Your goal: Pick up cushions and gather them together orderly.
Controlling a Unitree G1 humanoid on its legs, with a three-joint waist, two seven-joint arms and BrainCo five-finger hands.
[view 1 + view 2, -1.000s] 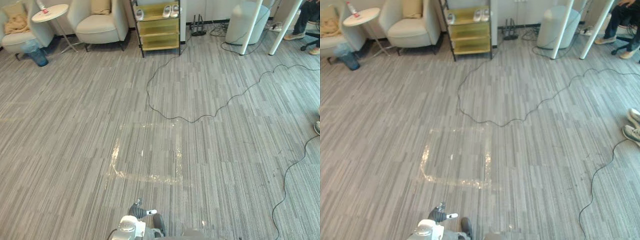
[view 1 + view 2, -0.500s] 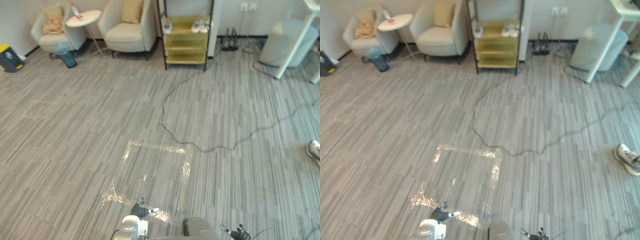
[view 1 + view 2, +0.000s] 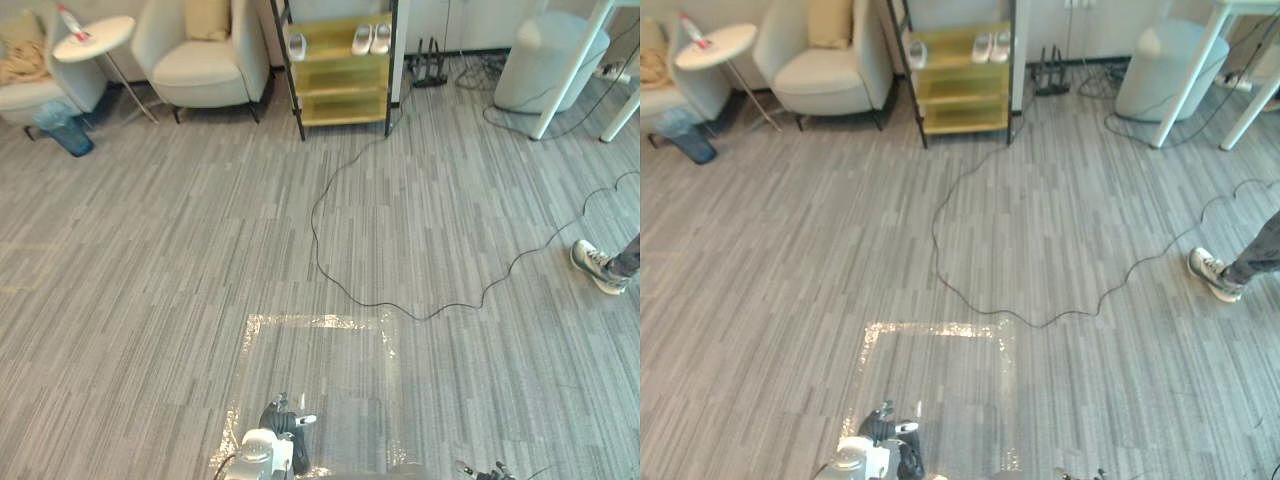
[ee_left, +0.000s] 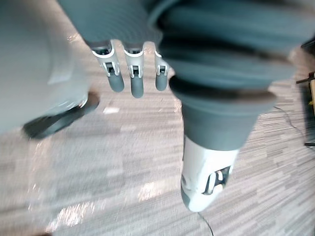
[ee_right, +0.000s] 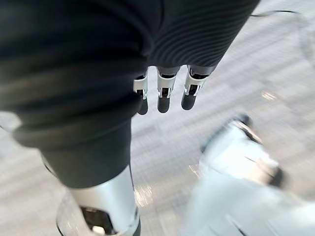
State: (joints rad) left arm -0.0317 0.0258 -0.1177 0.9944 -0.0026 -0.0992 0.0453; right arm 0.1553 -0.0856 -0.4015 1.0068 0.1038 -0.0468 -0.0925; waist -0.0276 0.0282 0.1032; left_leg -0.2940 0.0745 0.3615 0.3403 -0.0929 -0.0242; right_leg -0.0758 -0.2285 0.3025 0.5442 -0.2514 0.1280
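A tan cushion [image 3: 207, 17] leans upright on the back of a cream armchair [image 3: 200, 62] far across the room. Another tan cushion or cloth [image 3: 22, 55] lies crumpled on a second armchair at the far left. My left hand [image 4: 132, 69] hangs low over the carpet with straight fingers and holds nothing. My right hand [image 5: 165, 91] hangs the same way, open and empty. Both hands peek in at the bottom edge of the eye views, the left hand [image 3: 283, 418] by a shiny taped square [image 3: 320, 385] on the floor, several metres from the chairs.
A round white side table [image 3: 97, 32] with a bottle stands between the chairs, a blue bin [image 3: 65, 130] beside it. A yellow shelf [image 3: 343, 70] carries shoes. A grey pouf [image 3: 550, 50] and white table legs [image 3: 560, 75] stand far right. A person's shoe [image 3: 597, 265] is at the right.
The whole picture has swung, so the camera moved. A person's foot now stands further in at the right. Both hands still hang low and empty.
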